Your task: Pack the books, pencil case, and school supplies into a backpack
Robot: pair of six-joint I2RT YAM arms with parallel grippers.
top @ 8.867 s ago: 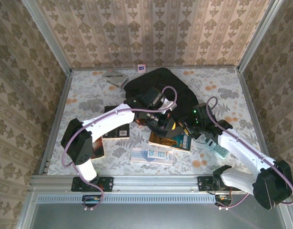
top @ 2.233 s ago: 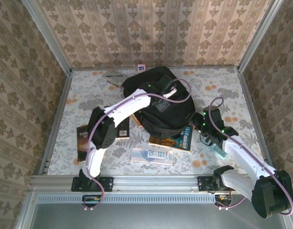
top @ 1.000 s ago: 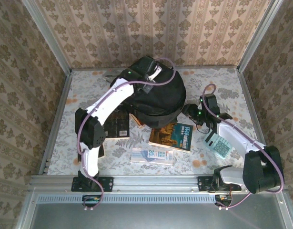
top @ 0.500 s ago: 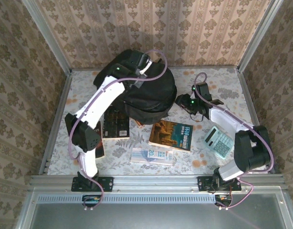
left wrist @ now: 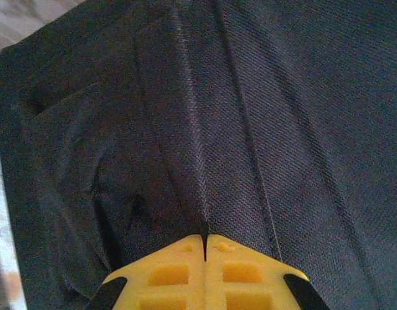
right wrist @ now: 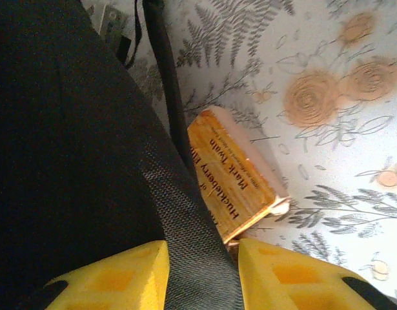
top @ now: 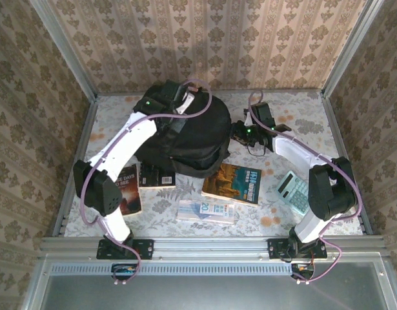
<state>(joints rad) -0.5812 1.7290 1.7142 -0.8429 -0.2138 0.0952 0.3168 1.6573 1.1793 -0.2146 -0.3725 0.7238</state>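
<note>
**Backpack** (top: pixel 192 139): black woven fabric, slumped on the floral desk (top: pixel 295 123). It lay between the two hands and was held by the left.

**Left hand** (left wrist: pixel 204 248): yellow fingers were pressed flush together. A raised fold of the backpack's fabric ran straight into the seam between them, so the hand was pinched on that fold.

**Right hand** (right wrist: pixel 201 258): its fingers were apart, with the edge of the backpack's fabric between them. The body of the bag lay to the left of the fingers.

**Orange paperback** (right wrist: pixel 234 184): spine reading "Mark Twain". It lay flat on the desk just ahead of the right hand's right finger, with one edge tucked under the bag's edge.

**Brown-and-teal paperback** (top: pixel 232 183): flat on the desk, back toward the arm bases from the right hand and just beside the backpack's near edge.

**Black paperback** (top: pixel 157 175) and **dark paperback** (top: pixel 127 190) with an orange glow: side by side, well behind the left hand, beneath that arm.

**Teal calculator** (top: pixel 294 192): near the right arm's elbow, well apart from its hand.
</note>
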